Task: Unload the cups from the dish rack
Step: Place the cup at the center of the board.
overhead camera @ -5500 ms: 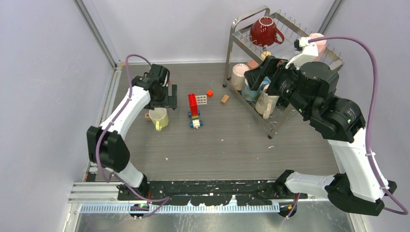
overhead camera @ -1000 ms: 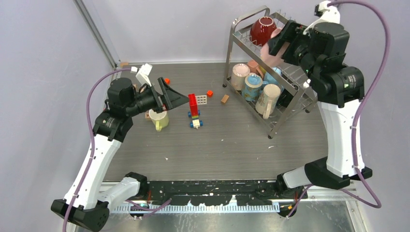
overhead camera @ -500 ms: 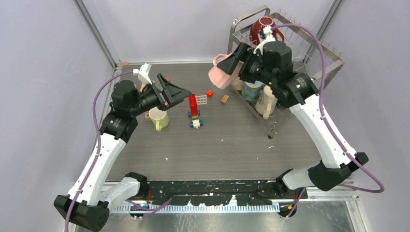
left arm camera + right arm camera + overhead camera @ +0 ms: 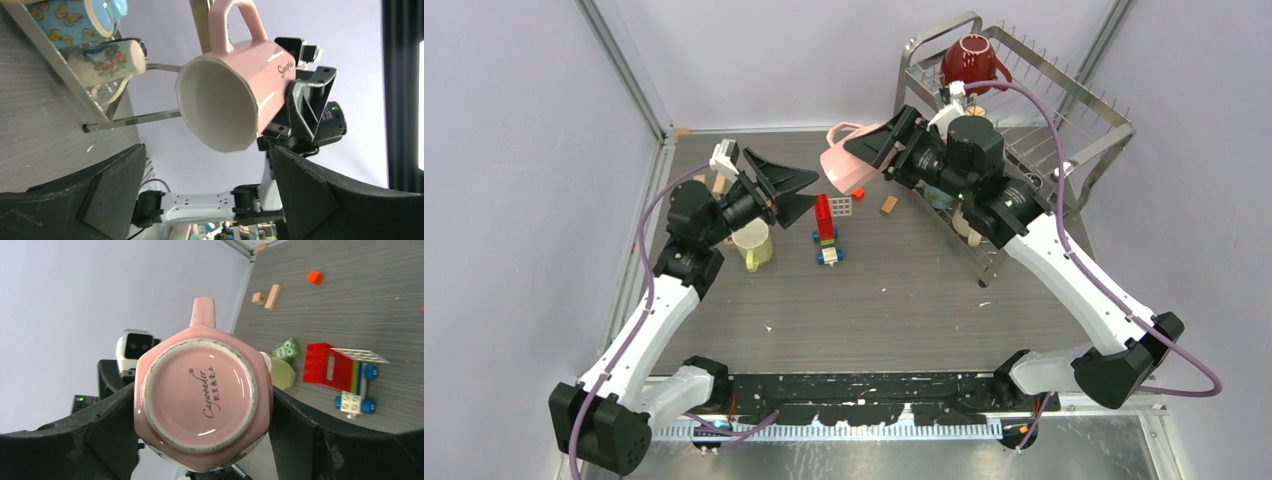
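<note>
My right gripper [image 4: 867, 152] is shut on a pink mug [image 4: 846, 165] and holds it in the air above the table, mouth toward the left arm; its base fills the right wrist view [image 4: 202, 402]. My left gripper [image 4: 796, 193] is open and empty, raised and facing the mug's mouth [image 4: 217, 107], a short gap away. The silver wire dish rack [image 4: 1084, 110] stands at the back right. A dark red mug [image 4: 969, 62] sits on its top tier, and blue [image 4: 75, 15] and patterned beige [image 4: 107, 60] mugs on its lower tier. A pale yellow mug [image 4: 752, 245] stands on the table under my left gripper.
A red toy block car [image 4: 826, 228] sits mid-table, with a small red block [image 4: 858, 193] and a wooden block [image 4: 889, 204] behind it. More small blocks lie near the back left [image 4: 272, 296]. Walls close in on the left, back and right.
My right arm has lifted the pink mug off the rack's top tier and carried it left and down over the table. My left gripper has risen and turned toward it.
</note>
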`<state>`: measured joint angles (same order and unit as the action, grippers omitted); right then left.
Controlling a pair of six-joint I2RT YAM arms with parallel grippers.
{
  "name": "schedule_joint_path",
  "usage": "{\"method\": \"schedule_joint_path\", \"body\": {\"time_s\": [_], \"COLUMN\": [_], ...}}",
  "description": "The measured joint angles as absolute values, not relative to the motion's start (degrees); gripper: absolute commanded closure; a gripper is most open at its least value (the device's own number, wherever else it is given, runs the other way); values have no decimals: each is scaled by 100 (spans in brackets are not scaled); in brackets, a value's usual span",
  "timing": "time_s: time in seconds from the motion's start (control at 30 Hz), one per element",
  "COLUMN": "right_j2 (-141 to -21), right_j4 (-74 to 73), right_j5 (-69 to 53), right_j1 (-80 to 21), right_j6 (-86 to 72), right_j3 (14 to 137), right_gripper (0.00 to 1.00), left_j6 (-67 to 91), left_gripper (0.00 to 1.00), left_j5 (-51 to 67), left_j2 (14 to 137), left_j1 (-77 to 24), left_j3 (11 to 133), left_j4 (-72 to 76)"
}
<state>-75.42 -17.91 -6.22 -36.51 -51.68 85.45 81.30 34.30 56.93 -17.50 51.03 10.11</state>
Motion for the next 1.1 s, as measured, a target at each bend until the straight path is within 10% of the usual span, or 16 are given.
{"method": "schedule_joint_path", "body": {"time_s": [1.1], "right_j2": [-7738], "right_j4": [-528], "right_j5": [-1011], "right_j1": [-4187], "right_j6": [-5592], "right_j3": [8250], "right_gripper": [95], "left_j6": [10495], "left_gripper": [54], "left_j5": [2912], "left_j2": [6154], "left_j1": [-1765], "left_j3": [4772], "left_j4": [4117]}}
